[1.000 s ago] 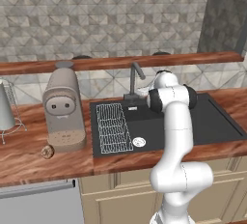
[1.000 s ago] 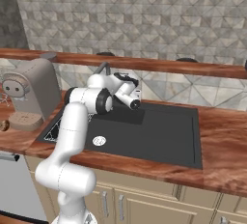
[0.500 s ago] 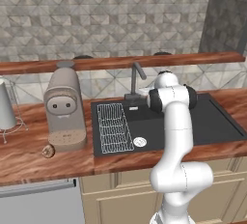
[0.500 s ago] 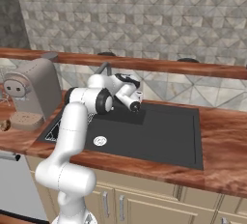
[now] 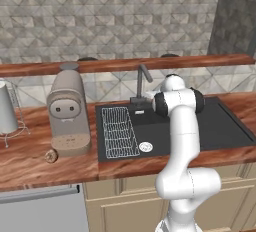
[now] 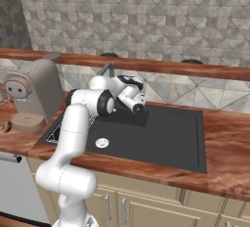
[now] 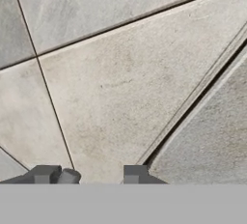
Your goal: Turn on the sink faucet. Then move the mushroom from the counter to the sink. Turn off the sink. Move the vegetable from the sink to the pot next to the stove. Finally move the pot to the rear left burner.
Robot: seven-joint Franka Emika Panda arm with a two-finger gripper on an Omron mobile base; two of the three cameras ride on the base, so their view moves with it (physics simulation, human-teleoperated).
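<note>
The grey faucet [image 5: 142, 82] stands behind the black sink [image 5: 220, 131], and I see no water running. My gripper [image 5: 149, 96] hovers just right of the faucet's base, pointing at the tiled back wall. In the hand view the gripper [image 7: 90, 175] is open, its fingertips [image 7: 46, 174] apart against the tiles, with a small grey stub [image 7: 68, 175] beside the left one. The mushroom [image 5: 50, 156] lies on the wooden counter in front of the coffee machine, far left of the gripper. The pot and stove are out of view.
A beige coffee machine [image 5: 67, 111] stands on the counter left of the sink. A wire rack [image 5: 119, 131] lies in the sink's left part. A pale paper towel roll stands at the far left. A wooden ledge [image 5: 125, 65] runs above the backsplash.
</note>
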